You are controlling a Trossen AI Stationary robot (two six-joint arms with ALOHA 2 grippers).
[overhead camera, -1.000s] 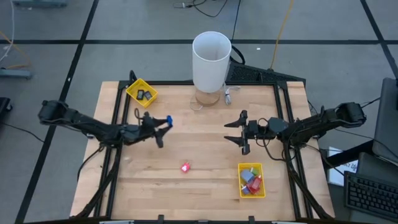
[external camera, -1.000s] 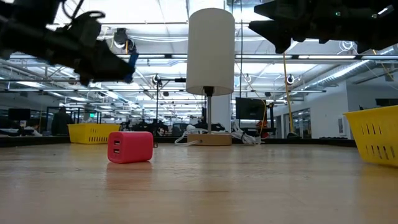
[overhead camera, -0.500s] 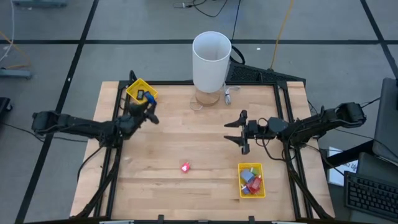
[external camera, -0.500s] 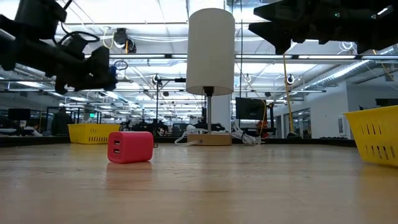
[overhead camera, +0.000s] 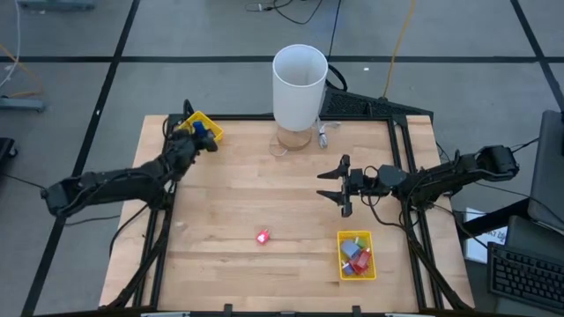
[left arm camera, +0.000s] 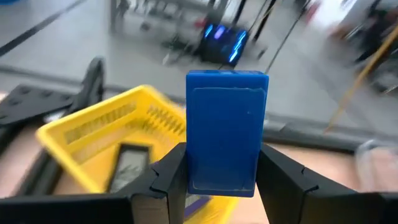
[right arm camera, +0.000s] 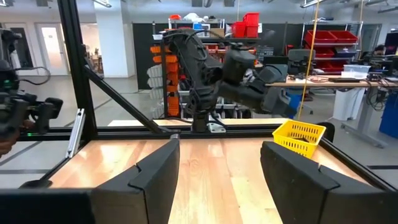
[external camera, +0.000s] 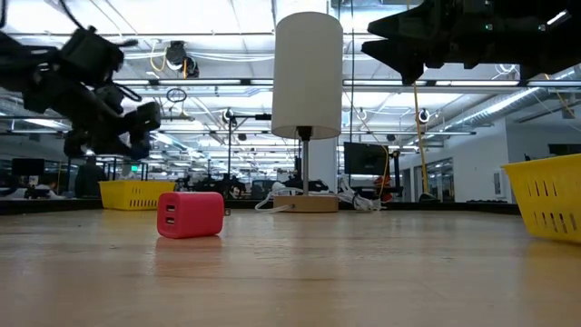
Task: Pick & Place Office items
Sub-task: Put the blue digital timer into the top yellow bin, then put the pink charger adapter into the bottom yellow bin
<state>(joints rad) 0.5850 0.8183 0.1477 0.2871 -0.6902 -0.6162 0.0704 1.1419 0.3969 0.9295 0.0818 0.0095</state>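
My left gripper (overhead camera: pixel 196 141) is at the table's far-left corner, shut on a blue block (overhead camera: pixel 202 134) by the yellow tray (overhead camera: pixel 210 126). In the left wrist view a black piece (left arm camera: pixel 127 165) lies in that tray (left arm camera: pixel 87 134). A red block (overhead camera: pixel 263 236) with two slots rests flat on the table's near middle (external camera: pixel 190 214). My right gripper (overhead camera: pixel 339 187) hangs open above the table right of centre, with nothing between its fingers (right arm camera: pixel 152 177). A second yellow tray (overhead camera: pixel 357 254) near the right edge holds several red, blue and grey pieces. My left gripper pinches the blue block (left arm camera: pixel 227 130) between its two fingers (left arm camera: pixel 169 180), one on each long side of its lower part (left arm camera: pixel 217 177). It reaches in from the table's left side. The block sticks out past the fingertips, lifted clear at the tray's edge.
A tall white cylinder (overhead camera: pixel 300 85) stands on a small base at the far edge's middle, with cables behind it. Black frame rails run along the table's left and right sides. Bare wood lies between the two arms and around the red block.
My left gripper has carried the blue block from the table's left middle toward the far-left corner, up to the yellow tray, staying shut on it. My right arm and the red block have kept still.
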